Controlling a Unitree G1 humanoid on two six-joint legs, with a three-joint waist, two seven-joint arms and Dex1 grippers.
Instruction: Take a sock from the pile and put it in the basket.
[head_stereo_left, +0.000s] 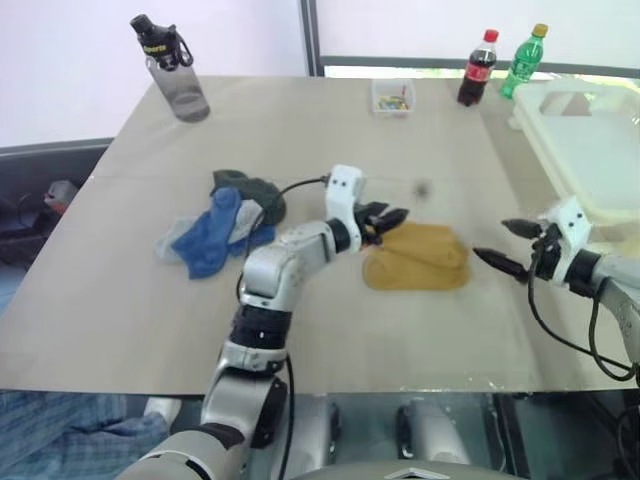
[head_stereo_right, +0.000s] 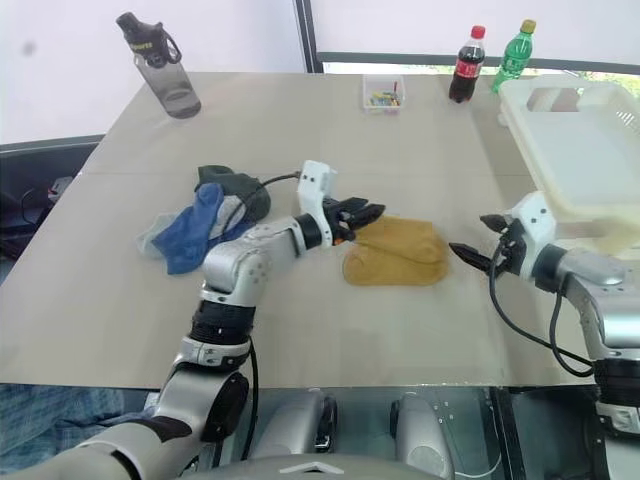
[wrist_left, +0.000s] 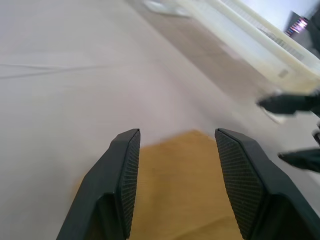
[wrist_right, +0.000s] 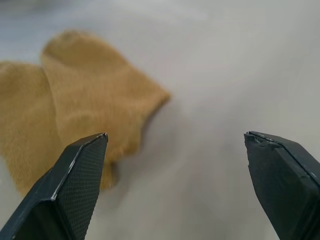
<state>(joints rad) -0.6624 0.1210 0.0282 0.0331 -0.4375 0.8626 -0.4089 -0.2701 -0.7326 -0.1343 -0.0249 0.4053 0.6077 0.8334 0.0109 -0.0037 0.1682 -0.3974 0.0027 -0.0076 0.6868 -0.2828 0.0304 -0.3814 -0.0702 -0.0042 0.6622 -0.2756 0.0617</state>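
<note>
The pile (head_stereo_left: 225, 225) of blue, pale grey and dark green socks lies left of centre on the tan table. Apart from it, a mustard yellow sock (head_stereo_left: 418, 258) lies flat near the middle. My left gripper (head_stereo_left: 385, 220) hovers at this sock's far-left edge, open, with nothing between its fingers (wrist_left: 125, 170). From the right, my right gripper (head_stereo_right: 472, 236) points at the sock, wide open and a short gap away from it; the sock (wrist_right: 75, 100) shows just beyond its fingertips. The cream-white basket (head_stereo_left: 590, 140) stands at the table's right edge.
A grey water bottle (head_stereo_left: 175, 70) stands at the far left corner. At the far edge are a small clear box of coloured bits (head_stereo_left: 393, 97), a cola bottle (head_stereo_left: 477, 68) and a green bottle (head_stereo_left: 524, 60).
</note>
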